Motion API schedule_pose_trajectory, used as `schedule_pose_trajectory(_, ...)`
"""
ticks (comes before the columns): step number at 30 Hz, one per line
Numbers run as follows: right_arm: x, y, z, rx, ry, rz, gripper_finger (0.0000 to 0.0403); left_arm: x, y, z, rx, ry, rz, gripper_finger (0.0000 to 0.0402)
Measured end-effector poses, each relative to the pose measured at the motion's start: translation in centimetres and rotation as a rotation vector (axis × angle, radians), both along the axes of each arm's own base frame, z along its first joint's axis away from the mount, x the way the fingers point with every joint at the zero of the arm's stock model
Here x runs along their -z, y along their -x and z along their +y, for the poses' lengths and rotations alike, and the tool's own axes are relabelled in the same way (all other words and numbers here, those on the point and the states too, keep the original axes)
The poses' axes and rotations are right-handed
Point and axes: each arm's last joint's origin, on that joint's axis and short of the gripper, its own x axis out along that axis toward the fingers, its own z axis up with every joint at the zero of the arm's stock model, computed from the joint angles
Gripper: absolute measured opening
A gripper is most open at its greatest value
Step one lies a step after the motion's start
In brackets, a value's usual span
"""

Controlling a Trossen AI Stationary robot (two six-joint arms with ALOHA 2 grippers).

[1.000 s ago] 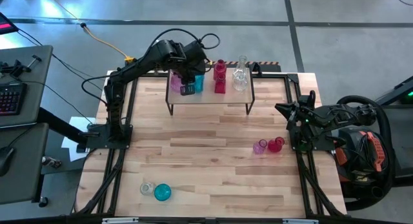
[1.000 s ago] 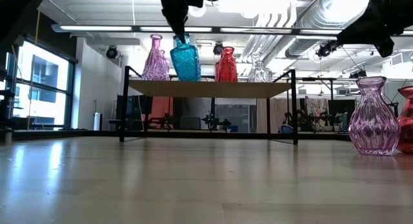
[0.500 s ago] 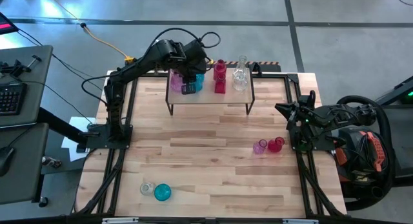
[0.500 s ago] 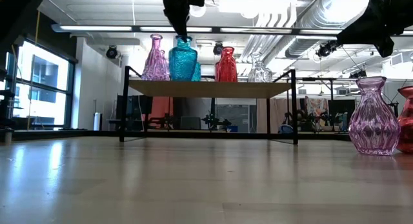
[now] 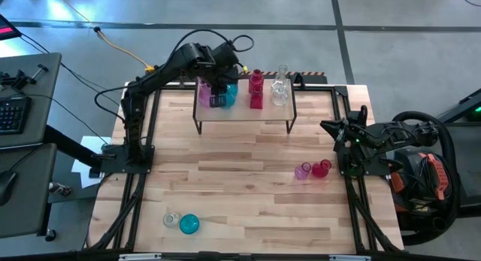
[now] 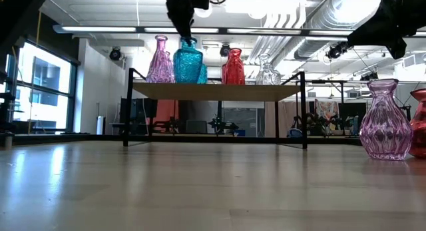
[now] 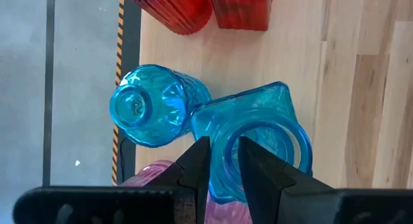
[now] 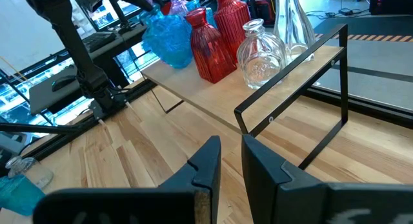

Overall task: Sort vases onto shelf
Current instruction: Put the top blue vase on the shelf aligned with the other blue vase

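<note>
Since a second ago, the teal square vase (image 6: 188, 61) has been shifted slightly along the shelf (image 6: 216, 91) and is now stood upright on it. Its rim is straddled by the left gripper (image 7: 222, 161), fingers narrowly apart around the glass wall directly beneath. A round teal vase (image 7: 155, 105) is touched just beyond it. The right gripper (image 8: 230, 161), fingers nearly together and empty, is parked well apart.

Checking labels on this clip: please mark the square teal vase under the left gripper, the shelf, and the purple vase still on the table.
square teal vase (image 7: 284, 130), left wrist view, on its rim.
shelf (image 5: 244, 114), high view, on bare wood top.
purple vase (image 6: 385, 124), low view, on its ribbed belly.
</note>
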Motion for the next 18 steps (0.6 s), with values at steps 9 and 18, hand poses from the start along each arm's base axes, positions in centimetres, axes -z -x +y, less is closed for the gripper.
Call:
schedule_pose_trajectory(9, 0.0, 0.0, 0.0, 0.0, 0.0, 0.0, 0.0044, 0.01, 0.0, 0.18, 0.082, 0.015, -0.005, 0.0072)
schedule_pose_trajectory(18, -0.01, 0.0, 0.0, 0.0, 0.0, 0.0, 0.0044, -0.02, 0.21, 0.97, 0.147, 0.013, -0.016, 0.0071)
